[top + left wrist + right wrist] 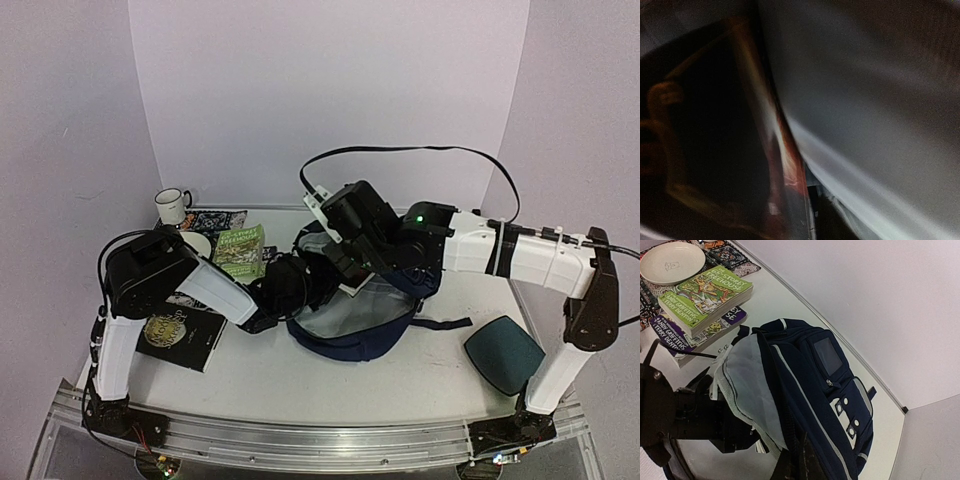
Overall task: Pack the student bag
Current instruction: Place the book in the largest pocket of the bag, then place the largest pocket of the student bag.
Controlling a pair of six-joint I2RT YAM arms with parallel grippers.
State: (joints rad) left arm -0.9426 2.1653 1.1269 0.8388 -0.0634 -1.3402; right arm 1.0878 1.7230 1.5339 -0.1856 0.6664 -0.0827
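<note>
At the far left corner of the table (300,385) stands a white mug (172,204). Just near of it a patterned mat (216,219) carries a white plate (198,243). A black book (182,330) lies flat by the left arm's base. To its right and farther back, a green book (240,251) rests on a purple one (735,315).

The left claw (295,285) is pushed into the mouth of the student bag (380,340); I cannot tell whether it is spread or closed. Its own camera shows only blurred grey lining and a dark, glossy book cover (715,150) with a reddish edge.

The student bag lies in the middle of the table, its mouth gaping toward the left and its pale grey lining showing.

The right claw (343,266) is pressed together, pinching the far rim of the bag's opening.

A dark teal pouch (503,352) lies well apart at the near right.
</note>
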